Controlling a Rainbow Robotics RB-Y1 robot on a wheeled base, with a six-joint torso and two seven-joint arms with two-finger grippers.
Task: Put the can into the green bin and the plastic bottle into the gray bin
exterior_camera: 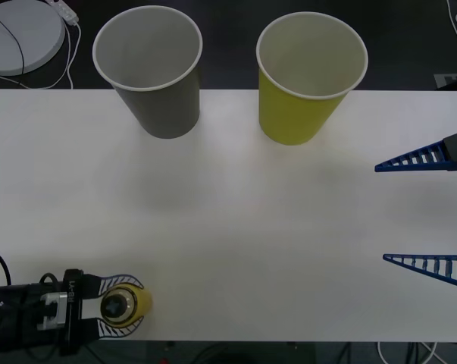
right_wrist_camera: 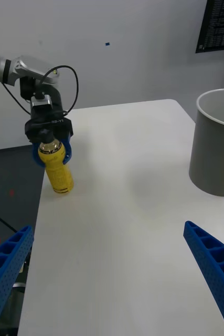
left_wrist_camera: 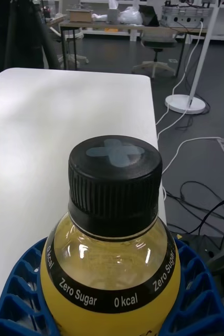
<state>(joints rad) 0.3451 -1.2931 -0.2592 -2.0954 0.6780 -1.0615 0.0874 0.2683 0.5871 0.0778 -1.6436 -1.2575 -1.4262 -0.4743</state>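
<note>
On the white tabletop (exterior_camera: 236, 227), the gray bin (exterior_camera: 154, 68) stands far from the left gripper (exterior_camera: 120, 305), whose jaws clamp the plastic bottle (exterior_camera: 126, 303) at the near edge; a loose hold could drop it off. The right gripper (exterior_camera: 425, 208) idles, jaws apart.

The small yellow plastic bottle with a black cap (left_wrist_camera: 112, 247) is cropped below its shoulder, blue ribbed fingers (left_wrist_camera: 17, 294) covering its sides.
</note>
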